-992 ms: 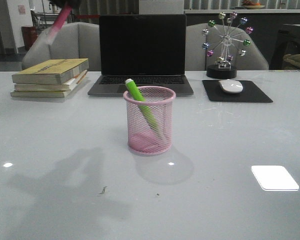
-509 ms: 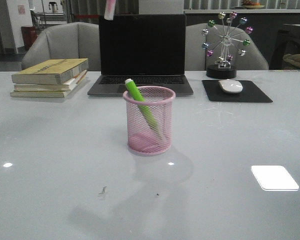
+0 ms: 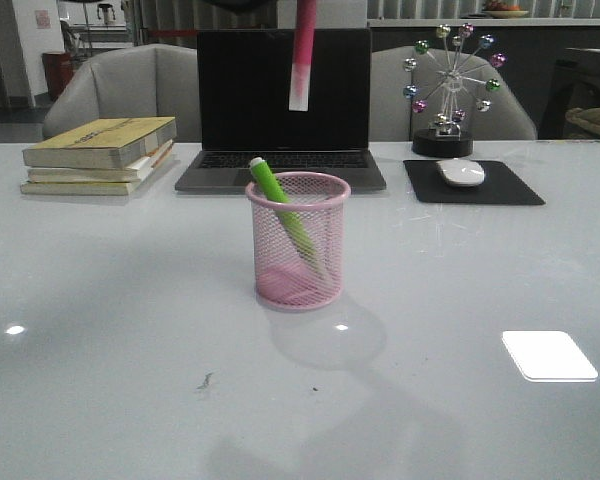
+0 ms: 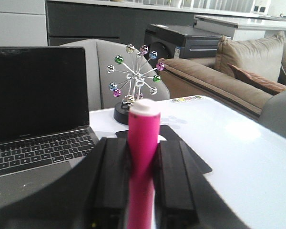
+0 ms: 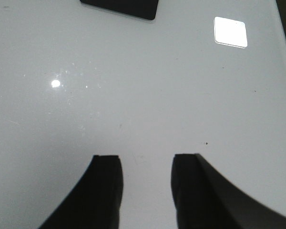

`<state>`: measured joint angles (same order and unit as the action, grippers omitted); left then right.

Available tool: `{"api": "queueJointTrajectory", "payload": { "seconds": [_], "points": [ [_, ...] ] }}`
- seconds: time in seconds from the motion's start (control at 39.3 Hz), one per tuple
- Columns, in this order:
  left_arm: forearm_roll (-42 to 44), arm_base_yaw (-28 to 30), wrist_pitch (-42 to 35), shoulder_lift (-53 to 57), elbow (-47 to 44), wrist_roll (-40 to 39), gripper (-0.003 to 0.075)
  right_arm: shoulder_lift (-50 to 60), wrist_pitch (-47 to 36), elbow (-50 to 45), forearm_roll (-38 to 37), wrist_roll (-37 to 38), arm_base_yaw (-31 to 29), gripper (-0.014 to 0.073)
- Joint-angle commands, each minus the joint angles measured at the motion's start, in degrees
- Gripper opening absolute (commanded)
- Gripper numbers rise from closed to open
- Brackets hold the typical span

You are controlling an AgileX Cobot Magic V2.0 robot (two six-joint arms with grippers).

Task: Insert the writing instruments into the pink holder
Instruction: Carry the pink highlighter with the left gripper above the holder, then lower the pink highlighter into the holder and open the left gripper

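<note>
The pink holder (image 3: 299, 241) stands upright in the middle of the table. A green marker (image 3: 276, 195) leans inside it, its green end poking above the rim. High above the holder hangs the magenta marker (image 3: 303, 55), pale cap downward. My left gripper (image 4: 143, 143) is shut on the magenta marker (image 4: 143, 138); in the front view the gripper itself is above the frame. My right gripper (image 5: 145, 162) is open over bare table, nothing between its fingers, and does not show in the front view.
Behind the holder stand a laptop (image 3: 283, 105), a stack of books (image 3: 102, 153) at the left, and a mouse (image 3: 462, 172) on a black pad (image 3: 472, 183) with a ball ornament (image 3: 450, 85) at the right. Chairs stand beyond the table.
The magenta marker has travelled from far left to the right and down, and now hangs upright above the holder. The holder and green marker have not moved.
</note>
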<state>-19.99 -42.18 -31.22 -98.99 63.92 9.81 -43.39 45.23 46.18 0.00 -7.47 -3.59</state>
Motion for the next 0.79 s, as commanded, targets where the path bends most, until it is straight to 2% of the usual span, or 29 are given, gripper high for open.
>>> {"api": "queueJointTrajectory", "payload": {
  "seconds": [0.0, 0.08, 0.46, 0.53, 0.66, 0.76],
  "points": [
    [0.0, -0.7, -7.2, 1.5, -0.7, -2.2, 0.0099, 0.0, -3.5, 1.5, -1.0, 0.0, -0.4, 0.0383],
    [0.0, -0.7, -7.2, 0.9, -1.9, -4.8, 0.0099, 0.0, -3.5, 1.5, -1.0, 0.0, -0.4, 0.0383],
    [0.4, -0.7, -4.7, -3.0, -2.6, -4.8, 0.0118, 0.0, -4.0, 1.5, -1.0, 0.0, -0.4, 0.0383],
    [0.5, -1.1, -3.8, -3.5, -2.6, -4.8, 0.0176, 0.0, -4.1, 1.5, -1.0, 0.0, -0.4, 0.0383],
    [0.7, -1.3, -4.7, -3.5, -2.6, -4.8, 0.0357, 0.0, -4.1, 1.5, -1.0, 0.0, -0.4, 0.0383],
    [0.7, -1.3, -5.4, -3.5, -2.6, -4.8, 0.0421, 0.0, -4.1, 1.5, -1.0, 0.0, -0.4, 0.0383]
  ]
}}
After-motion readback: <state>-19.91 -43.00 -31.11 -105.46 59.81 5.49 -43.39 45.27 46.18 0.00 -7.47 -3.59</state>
